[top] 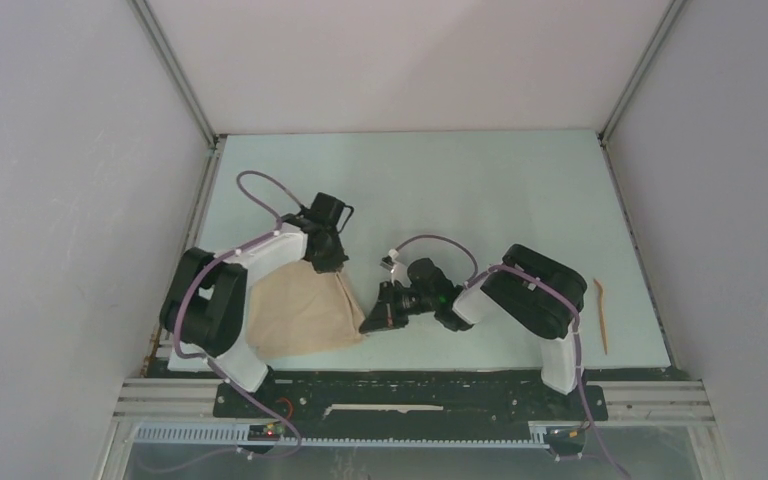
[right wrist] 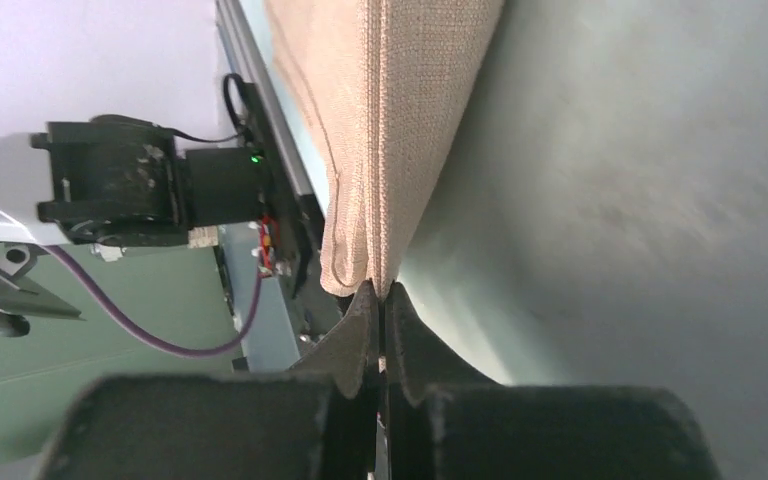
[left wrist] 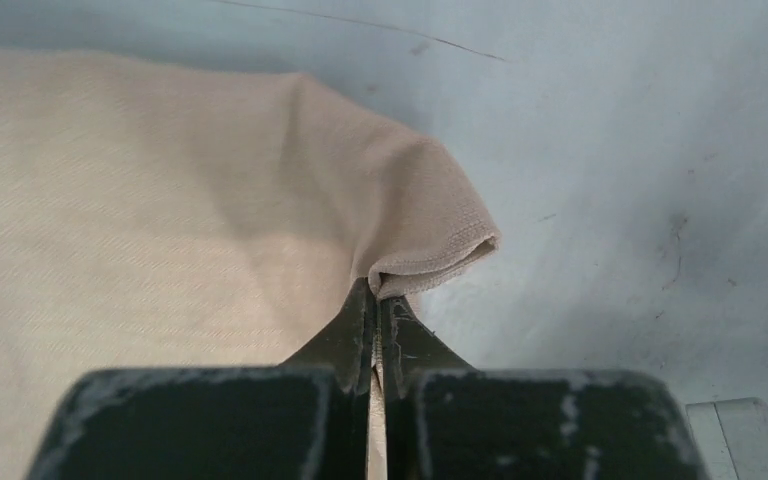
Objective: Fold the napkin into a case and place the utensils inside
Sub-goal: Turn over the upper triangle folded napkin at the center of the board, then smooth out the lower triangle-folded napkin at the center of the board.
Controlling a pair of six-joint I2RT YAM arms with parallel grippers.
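Top external view: my left gripper (top: 328, 262) and right gripper (top: 371, 322) each have jaws clamped on a corner of the napkin (top: 300, 315), at the table's (top: 460, 190) near left; one utensil (top: 601, 316) lies far right.

napkin (top: 305, 310): plain beige-tan cloth, near-left of the table, partly under the left arm. not flat: it is folded over itself, with stacked layers at its near-left edge and a doubled hemmed edge in the right wrist view (right wrist: 400, 120). its far-right corner is bunched and pinched in the closed left gripper (left wrist: 375, 290), its near-right corner in the closed right gripper (right wrist: 380, 290). the right edge runs taut between the two corners. no pouch shape.

utensil (top: 601, 315): thin orange-brown stick, flat on the table at the far right edge, lying near-to-far, well apart from the napkin. only one made out; too small to tell if a second lies against it.
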